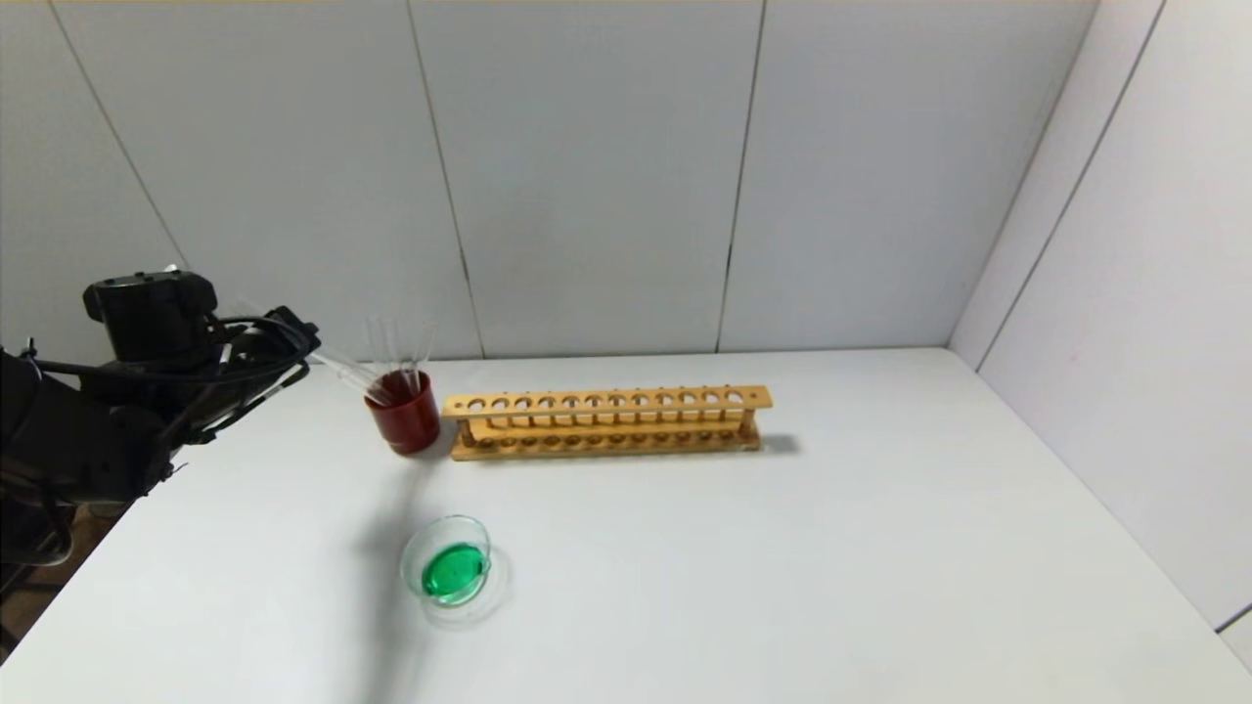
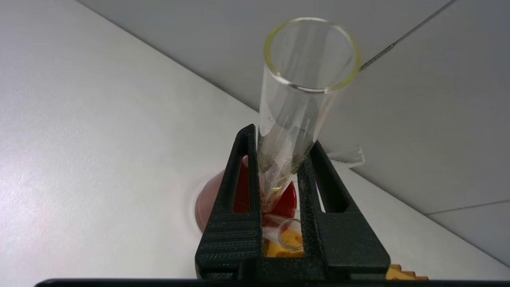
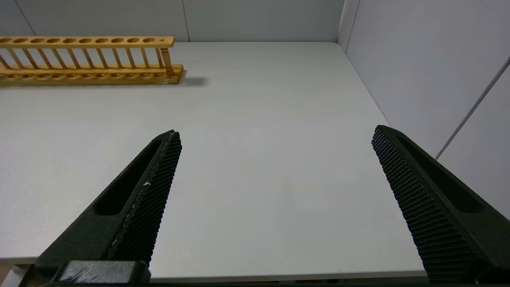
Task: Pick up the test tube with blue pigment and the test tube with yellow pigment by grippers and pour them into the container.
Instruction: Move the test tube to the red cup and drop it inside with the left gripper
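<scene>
With green liquid already in the container [image 1: 448,567], the left gripper [image 2: 279,207] clamps an emptied test tube [image 2: 299,103] over the red cup [image 1: 403,413], while the right gripper [image 3: 275,199] idles wide open.

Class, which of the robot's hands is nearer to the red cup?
The left. The left hand is shut on a glass tube whose lower end reaches into the red cup. The right hand hangs open over bare table, beyond the rack's far end.

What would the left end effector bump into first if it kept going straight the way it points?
Probably the back wall. The left end effector, shut on a nearly empty test tube, points nearly level towards the back wall, over the red cup's mouth, where the tube's lower end already dips and other tubes stand. Depth is hard to judge.
</scene>
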You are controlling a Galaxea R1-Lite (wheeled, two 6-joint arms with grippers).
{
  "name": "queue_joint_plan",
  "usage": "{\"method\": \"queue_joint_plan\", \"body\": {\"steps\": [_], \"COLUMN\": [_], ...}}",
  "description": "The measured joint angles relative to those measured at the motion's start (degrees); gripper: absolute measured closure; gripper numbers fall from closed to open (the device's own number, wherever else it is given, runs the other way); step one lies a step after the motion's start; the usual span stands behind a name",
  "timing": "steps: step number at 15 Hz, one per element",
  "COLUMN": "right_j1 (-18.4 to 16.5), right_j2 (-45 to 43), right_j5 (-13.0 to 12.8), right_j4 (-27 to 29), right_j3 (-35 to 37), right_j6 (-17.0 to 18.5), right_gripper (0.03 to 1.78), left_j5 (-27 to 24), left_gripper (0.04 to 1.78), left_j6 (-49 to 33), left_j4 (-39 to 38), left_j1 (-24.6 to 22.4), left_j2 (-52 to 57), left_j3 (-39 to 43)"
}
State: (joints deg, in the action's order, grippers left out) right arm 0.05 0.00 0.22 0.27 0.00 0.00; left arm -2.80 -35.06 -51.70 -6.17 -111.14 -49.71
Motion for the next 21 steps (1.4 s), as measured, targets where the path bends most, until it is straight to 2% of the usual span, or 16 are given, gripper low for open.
{"method": "queue_joint_plan", "body": {"steps": [9, 13, 21], "right_j1": [0.0, 0.0, 0.0], "right_j2": [0.0, 0.0, 0.0], "right_j5": [0.0, 0.0, 0.0], "right_j4": [0.0, 0.0, 0.0], "right_j3": [0.0, 0.0, 0.0], "right_j6": [0.0, 0.0, 0.0], "right_gripper": [0.06, 0.06, 0.06], "left_j5": [0.6, 0.5, 0.7], "left_gripper": [1.51, 1.51, 1.51], "left_j6": [-0.2, 0.1, 0.8], "left_j4": [-2.2, -5.7, -5.9], "left_j1": [0.0, 0.1, 3.2], "left_j2": [-4.7, -6.5, -7.2], "left_j3": [-0.6, -1.0, -1.9]}}
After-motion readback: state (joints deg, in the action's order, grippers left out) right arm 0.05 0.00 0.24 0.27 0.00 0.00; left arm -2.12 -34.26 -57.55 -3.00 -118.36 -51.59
